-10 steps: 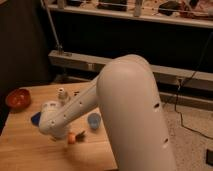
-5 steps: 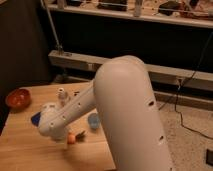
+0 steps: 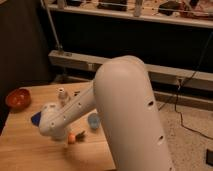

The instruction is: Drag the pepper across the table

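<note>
Landmark is the small blue cup (image 3: 93,120) near the middle of the worktop (image 3: 30,150). The pepper (image 3: 74,136) lies flat just in front of the cup and a little to its left, near but not touching, with its green stem end towards the cup. The white arm (image 3: 125,110) fills the foreground, and its wrist section reaches down to the left of the cup. The gripper (image 3: 68,135) sits under that wrist, low at the pepper's orange end on the side away from the cup. It is mostly hidden, so whether it is apart, together or clamped on the pepper cannot be told.

Change over the last second: the big arm segment shifts slightly and the wrist wobbles left and back. The pepper keeps almost the same spot next to the cup, at most a tiny nudge. Judgement: contact is probably made or close, but the drag has barely started and most of the travel is left.

Other items:
- A red bowl (image 3: 18,98) is well away, left of the cup.
- A blue wavy piece (image 3: 35,119) is left of the cup, past the wrist.
- A small white bottle (image 3: 62,94) is behind and left of the cup.

Risk: a drag towards the cup would bump it.
</note>
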You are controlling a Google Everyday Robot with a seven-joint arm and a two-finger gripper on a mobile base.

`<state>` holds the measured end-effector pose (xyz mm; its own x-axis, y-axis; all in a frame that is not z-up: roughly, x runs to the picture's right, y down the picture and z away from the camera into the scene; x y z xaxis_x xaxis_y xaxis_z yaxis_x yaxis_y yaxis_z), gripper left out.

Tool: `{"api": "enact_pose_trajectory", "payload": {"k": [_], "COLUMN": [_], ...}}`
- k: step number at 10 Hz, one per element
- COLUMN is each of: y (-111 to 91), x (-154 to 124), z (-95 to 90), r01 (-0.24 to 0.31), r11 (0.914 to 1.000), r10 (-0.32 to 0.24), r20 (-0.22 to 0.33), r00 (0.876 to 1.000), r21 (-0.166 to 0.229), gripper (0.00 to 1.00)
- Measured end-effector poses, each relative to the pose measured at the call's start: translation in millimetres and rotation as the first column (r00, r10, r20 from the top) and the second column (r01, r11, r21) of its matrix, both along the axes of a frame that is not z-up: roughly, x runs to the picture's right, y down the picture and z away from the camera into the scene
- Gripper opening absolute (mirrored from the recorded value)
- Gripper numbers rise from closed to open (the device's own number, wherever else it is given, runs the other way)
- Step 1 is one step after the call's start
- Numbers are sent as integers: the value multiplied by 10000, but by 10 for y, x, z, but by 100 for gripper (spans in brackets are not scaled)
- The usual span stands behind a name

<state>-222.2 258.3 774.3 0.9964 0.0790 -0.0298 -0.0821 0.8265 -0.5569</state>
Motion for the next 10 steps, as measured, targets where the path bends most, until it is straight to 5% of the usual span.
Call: {"api": "enact_pose_trajectory", "payload": {"k": [7,10], "y": [80,267], "x": [-21,-94], "z": [26,-15], "r01": [77,441], "r11": [9996,9961], "r10": [-75,-417], "r20": [73,326], "r00": [9999,9986], "r21": [-285,-763], "gripper": [46,46]}}
